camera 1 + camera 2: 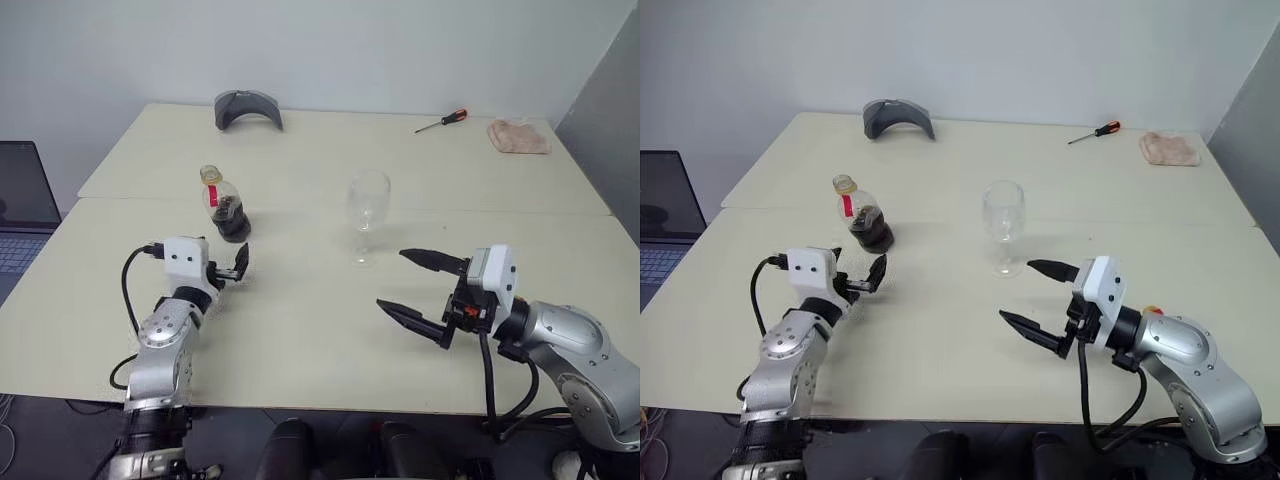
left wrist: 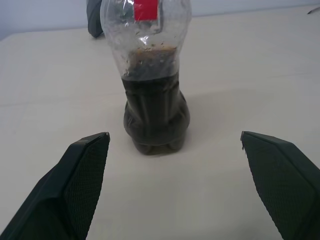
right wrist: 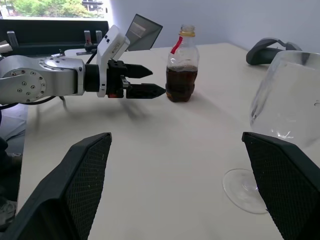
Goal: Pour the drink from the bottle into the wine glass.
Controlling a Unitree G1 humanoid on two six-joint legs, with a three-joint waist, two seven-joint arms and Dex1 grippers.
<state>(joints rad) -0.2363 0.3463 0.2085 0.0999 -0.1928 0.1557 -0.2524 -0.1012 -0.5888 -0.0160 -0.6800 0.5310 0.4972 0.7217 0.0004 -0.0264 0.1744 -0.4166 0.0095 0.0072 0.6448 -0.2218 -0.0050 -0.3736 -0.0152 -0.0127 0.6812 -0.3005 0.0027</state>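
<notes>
So head views: bottle uncapped on the table, glass empty, nothing poured; left wrist: left gripper wide, just short of bottle; right wrist: right gripper wide, empty, near glass.

Grey curved object, screwdriver, pinkish cloth along table's far edge; laptop beside.
</notes>
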